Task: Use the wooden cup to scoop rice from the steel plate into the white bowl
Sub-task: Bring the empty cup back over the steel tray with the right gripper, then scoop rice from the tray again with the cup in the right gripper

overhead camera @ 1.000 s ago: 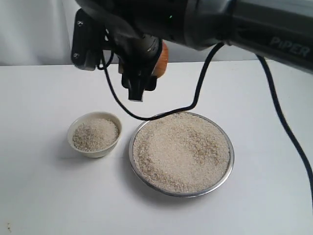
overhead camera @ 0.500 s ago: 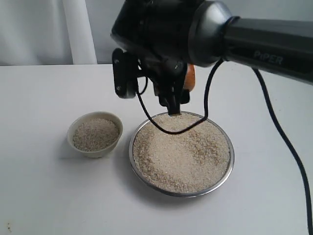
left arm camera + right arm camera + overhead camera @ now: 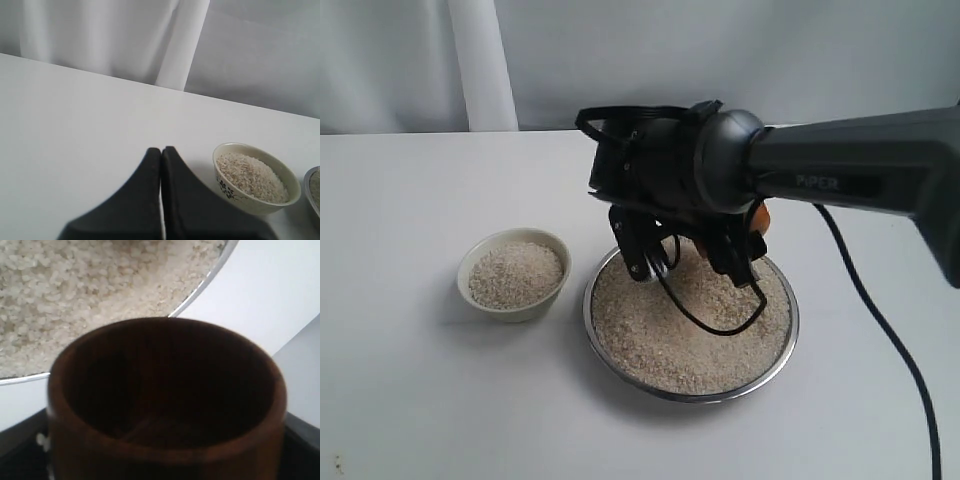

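My right gripper (image 3: 740, 250) hangs low over the far side of the steel plate (image 3: 620, 362), shut on the wooden cup (image 3: 761, 216). Only an orange-brown sliver of the cup shows behind the wrist in the exterior view. In the right wrist view the wooden cup (image 3: 165, 390) fills the frame, its dark inside empty, with the rice (image 3: 85, 295) and the plate's rim (image 3: 200, 290) just beyond its mouth. Rice (image 3: 690, 330) heaps across the plate. The white bowl (image 3: 472, 262) to the plate's left holds rice (image 3: 516, 272). My left gripper (image 3: 161, 150) is shut on nothing, beside the white bowl (image 3: 235, 192).
A white table (image 3: 400, 400) carries everything, with a pale curtain (image 3: 480, 60) behind it. The right arm's black cable (image 3: 705, 322) loops down over the rice in the plate. The steel plate's edge (image 3: 311, 186) just shows past the bowl in the left wrist view.
The right arm has swung from above and behind the bowl to the right and down, bringing the cup low over the plate's far side. The left gripper has not moved.
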`<action>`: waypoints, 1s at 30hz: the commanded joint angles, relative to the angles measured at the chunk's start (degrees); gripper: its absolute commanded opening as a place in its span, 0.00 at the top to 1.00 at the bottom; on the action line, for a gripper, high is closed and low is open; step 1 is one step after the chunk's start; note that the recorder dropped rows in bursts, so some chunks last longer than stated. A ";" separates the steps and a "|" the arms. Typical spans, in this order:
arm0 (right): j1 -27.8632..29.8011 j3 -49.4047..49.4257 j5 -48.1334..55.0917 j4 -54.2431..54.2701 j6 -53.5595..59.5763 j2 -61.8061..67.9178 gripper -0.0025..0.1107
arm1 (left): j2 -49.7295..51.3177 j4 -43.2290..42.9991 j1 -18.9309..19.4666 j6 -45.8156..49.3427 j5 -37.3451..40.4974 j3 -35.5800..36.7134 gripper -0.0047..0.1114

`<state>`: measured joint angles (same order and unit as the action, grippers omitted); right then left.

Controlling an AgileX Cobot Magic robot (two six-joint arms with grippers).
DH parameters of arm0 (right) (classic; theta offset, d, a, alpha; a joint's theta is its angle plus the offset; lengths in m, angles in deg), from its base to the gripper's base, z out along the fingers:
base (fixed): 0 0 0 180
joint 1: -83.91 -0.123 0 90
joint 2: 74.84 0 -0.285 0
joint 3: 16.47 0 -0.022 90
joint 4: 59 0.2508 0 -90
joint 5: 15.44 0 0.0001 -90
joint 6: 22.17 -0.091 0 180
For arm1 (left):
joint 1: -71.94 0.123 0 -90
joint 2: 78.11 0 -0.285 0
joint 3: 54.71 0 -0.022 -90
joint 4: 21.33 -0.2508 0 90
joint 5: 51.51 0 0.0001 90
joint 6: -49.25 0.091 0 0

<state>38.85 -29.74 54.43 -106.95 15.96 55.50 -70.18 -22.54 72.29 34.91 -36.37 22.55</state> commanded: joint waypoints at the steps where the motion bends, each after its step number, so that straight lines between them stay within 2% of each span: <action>1: 0.47 0.04 0.09 -5.31 0.87 3.49 0.98 | -0.14 0.19 -0.35 -0.19 0.08 -0.04 0.96; 10: 0.47 0.04 -0.60 -7.37 -0.02 9.20 0.98 | -0.14 0.19 -0.35 -0.19 0.08 -0.04 0.96; 22: 0.47 0.04 -8.12 4.63 -0.02 9.20 0.98 | -0.14 0.19 -0.35 -0.19 0.08 -0.04 0.96; 30: 0.47 0.04 -8.80 9.54 -1.73 9.20 0.98 | -0.14 0.19 -0.35 -0.19 0.08 -0.04 0.96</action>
<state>38.88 -29.74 48.54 -102.79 15.14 64.41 -70.18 -22.54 72.29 34.91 -36.37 22.55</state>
